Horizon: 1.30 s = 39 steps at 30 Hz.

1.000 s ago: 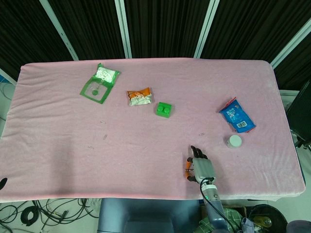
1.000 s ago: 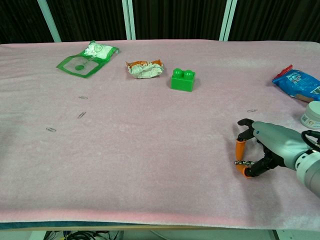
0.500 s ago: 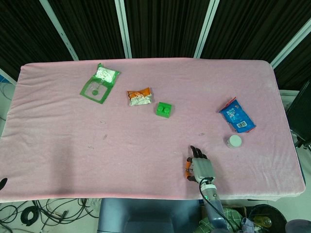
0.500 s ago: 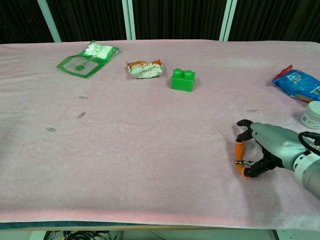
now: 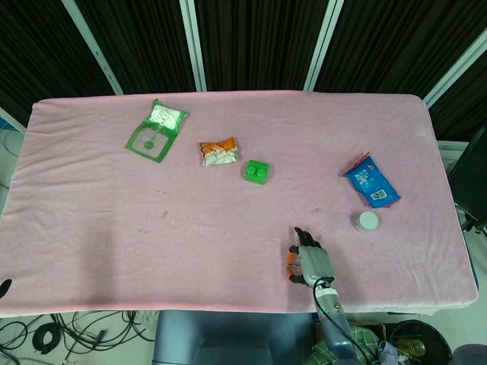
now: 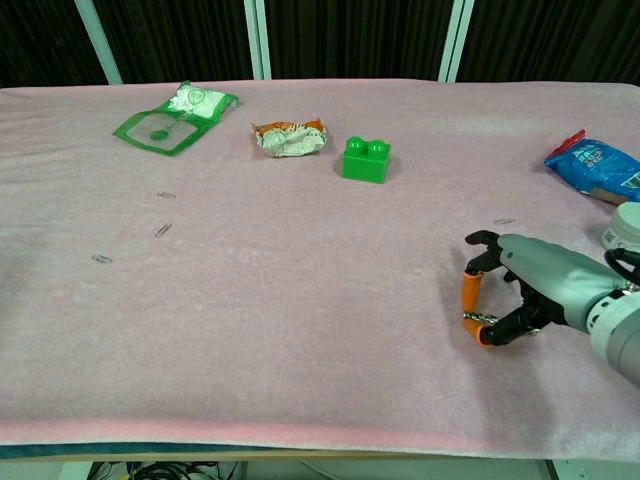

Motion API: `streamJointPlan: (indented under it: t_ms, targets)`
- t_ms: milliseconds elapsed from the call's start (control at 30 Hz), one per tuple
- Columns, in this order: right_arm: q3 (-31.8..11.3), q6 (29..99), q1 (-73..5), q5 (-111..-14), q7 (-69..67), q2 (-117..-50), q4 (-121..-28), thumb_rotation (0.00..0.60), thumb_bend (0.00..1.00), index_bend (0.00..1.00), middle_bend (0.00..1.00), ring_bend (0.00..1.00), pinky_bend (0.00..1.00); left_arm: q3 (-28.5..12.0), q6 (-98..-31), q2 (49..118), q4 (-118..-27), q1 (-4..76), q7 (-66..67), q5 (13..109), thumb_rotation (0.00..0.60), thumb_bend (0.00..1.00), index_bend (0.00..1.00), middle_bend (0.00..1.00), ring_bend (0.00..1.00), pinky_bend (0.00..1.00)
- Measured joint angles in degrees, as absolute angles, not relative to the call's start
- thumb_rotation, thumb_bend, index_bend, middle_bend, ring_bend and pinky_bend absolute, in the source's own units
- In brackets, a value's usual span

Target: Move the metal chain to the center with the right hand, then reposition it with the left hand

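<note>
— What had changed at the table's near edge?

— The right hand (image 6: 530, 290), pinching the metal chain (image 6: 474, 303) between thumb and fingers, had shifted slightly leftward toward the center. The first step was underway; the left hand was out of view.

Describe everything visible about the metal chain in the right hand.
The metal chain shows as a short run of small silvery links. It sits near the front edge of the pink table, right of center. The right hand grips it between its orange-padded finger and thumb. Whether it touches the cloth cannot be told.
</note>
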<state>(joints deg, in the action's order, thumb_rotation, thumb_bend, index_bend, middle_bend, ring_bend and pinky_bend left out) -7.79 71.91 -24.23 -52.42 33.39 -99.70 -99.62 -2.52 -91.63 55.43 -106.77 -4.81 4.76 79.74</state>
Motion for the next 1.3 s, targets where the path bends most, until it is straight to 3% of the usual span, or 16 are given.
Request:
streamJointPlan:
  t_ms: [333,700,1300]
  targets:
    - [-12.0,71.8,-24.8,-52.9,31.0,-93.4,-106.5,0.6,0.34,0.6,0.0,0.0,0.18,-2.5,-91.6,55.4,-106.8,-4.8,4.7,79.8,0.6,0.19,0.04,0.0,0.0,0.0]
    - [-19.3,66.4,-25.4,-48.9,19.9,-86.1,-107.7,0.6,0.34,0.6,0.0,0.0,0.18,-2.7,-91.7,55.6,-106.9,-4.8,5.1,79.3,0.6,0.19,0.05,0.0,0.0,0.0]
    - [-19.7,60.4,-25.3,-47.4,7.8,-83.6,-101.1,0.6,0.34,0.6,0.0,0.0,0.18,-2.9,-91.9,56.1,-107.1,-4.7,6.3,79.1,0.6,0.19,0.05,0.0,0.0,0.0]
